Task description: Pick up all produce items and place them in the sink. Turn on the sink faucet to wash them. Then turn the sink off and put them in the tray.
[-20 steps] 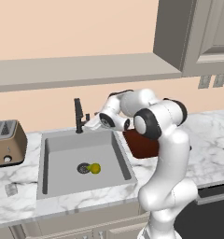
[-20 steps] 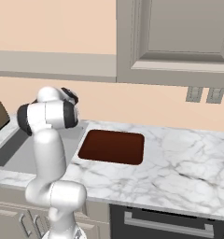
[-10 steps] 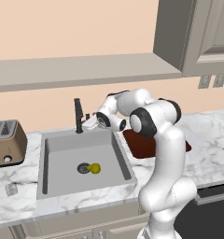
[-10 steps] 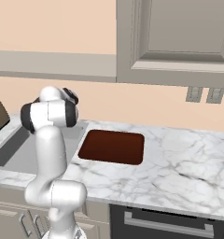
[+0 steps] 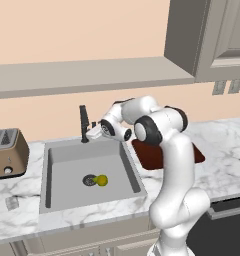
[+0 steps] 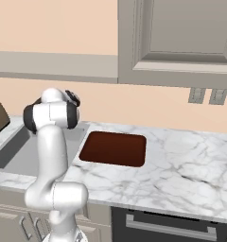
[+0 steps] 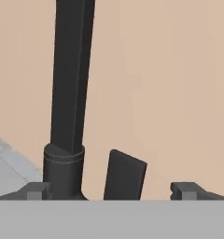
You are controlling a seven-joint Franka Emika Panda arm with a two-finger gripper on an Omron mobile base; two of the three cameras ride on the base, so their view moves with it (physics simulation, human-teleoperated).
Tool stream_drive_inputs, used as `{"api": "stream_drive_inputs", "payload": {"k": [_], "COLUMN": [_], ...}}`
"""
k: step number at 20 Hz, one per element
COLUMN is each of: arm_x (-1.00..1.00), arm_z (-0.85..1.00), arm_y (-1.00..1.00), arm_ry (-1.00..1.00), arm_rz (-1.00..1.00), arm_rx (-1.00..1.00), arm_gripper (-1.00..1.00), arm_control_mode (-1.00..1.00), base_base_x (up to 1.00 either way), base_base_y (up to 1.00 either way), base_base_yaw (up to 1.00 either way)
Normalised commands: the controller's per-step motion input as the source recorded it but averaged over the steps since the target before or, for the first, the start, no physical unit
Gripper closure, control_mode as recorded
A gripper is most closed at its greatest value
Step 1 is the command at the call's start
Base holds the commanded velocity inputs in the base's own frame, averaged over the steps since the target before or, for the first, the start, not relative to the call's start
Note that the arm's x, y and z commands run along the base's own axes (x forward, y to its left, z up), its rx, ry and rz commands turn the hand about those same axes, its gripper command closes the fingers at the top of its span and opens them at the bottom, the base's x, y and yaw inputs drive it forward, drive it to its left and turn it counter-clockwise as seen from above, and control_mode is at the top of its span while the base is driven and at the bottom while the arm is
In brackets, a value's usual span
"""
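Since a second ago, the white arm has reached a bit further left, so its gripper [image 5: 93,131] now sits just beside the thin black upright faucet [image 5: 84,123] at the back of the sink.

From the left base view, the small yellow roundish fruit with a greenish end [image 5: 101,180] lies on the floor of the grey rectangular sink basin [image 5: 62,159], touching the round dark drain [image 5: 89,180]. A brown toaster [image 5: 7,153] stands on the white marble counter [image 5: 19,220] to the left of the sink. The flat dark red-brown tray [image 5: 148,155] is partly hidden behind the arm.

From the right base view, the whole tray [image 6: 114,149] shows, lying flat on the counter [image 6: 181,170] right of the sink [image 6: 21,151]. The arm blocks the faucet and the fruit from this side.

The hand view is very close. The faucet's black post [image 7: 71,93] rises from its round base, and its small flat side lever [image 7: 124,175] sticks up just beside it. The two finger tips [image 7: 37,190] stand wide apart, open, with the post and the lever between them. They may not be touching either one, but it is hard to tell.
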Motion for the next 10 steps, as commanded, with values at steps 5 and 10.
{"api": "stream_drive_inputs", "payload": {"k": [5, 10], "arm_x": [0.14, 0.12], "arm_z": [-0.1, -0.08], "arm_y": [0.01, 0.01], "arm_ry": [0.01, 0.0], "arm_rz": [-0.05, -0.06], "arm_rx": [0.0, 0.0], "arm_gripper": [-1.0, -1.0], "arm_control_mode": [-1.0, -1.0], "base_base_x": [0.0, 0.0], "base_base_y": [0.0, 0.0], "base_base_yaw": [0.0, 0.0]}}
